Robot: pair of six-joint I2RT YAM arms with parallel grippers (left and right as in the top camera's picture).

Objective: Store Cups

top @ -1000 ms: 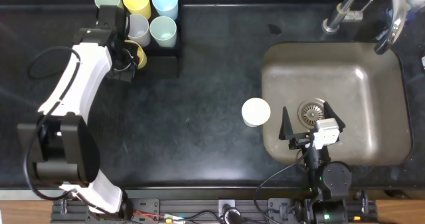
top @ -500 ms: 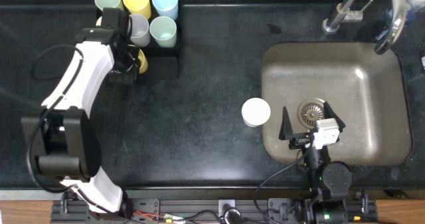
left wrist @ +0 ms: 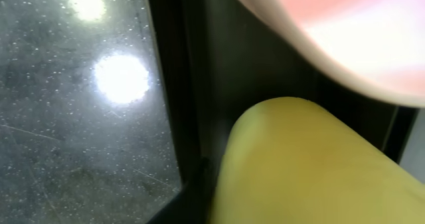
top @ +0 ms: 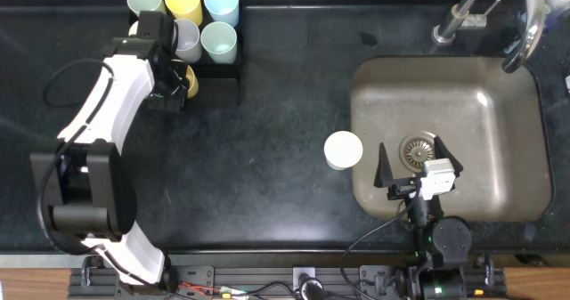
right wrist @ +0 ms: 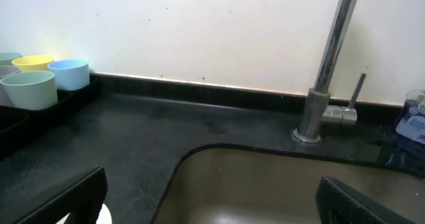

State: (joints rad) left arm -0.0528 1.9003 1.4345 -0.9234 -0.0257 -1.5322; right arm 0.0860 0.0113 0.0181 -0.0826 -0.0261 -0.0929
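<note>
- Cups: I count eight. Six stand in the black rack [top: 223, 88] at the table's [top: 267, 175] back left, one yellow cup [top: 186, 80] is at the left tool [top: 174, 73], and one white cup [top: 343, 149] stands on the table.
- The left tool looks clenched on the yellow cup, which is tilted at the rack's front-left slot; my wrist view is too close to be sure.
- The right tool [top: 416, 160] hangs spread over the sink [top: 499, 95], near the drain.
- Since a second ago the left arm has lowered a little and the yellow cup sits lower. The white cup and right arm are unchanged.
- The white cup is just beside the sink's left rim, with open table between rack and sink.
</note>
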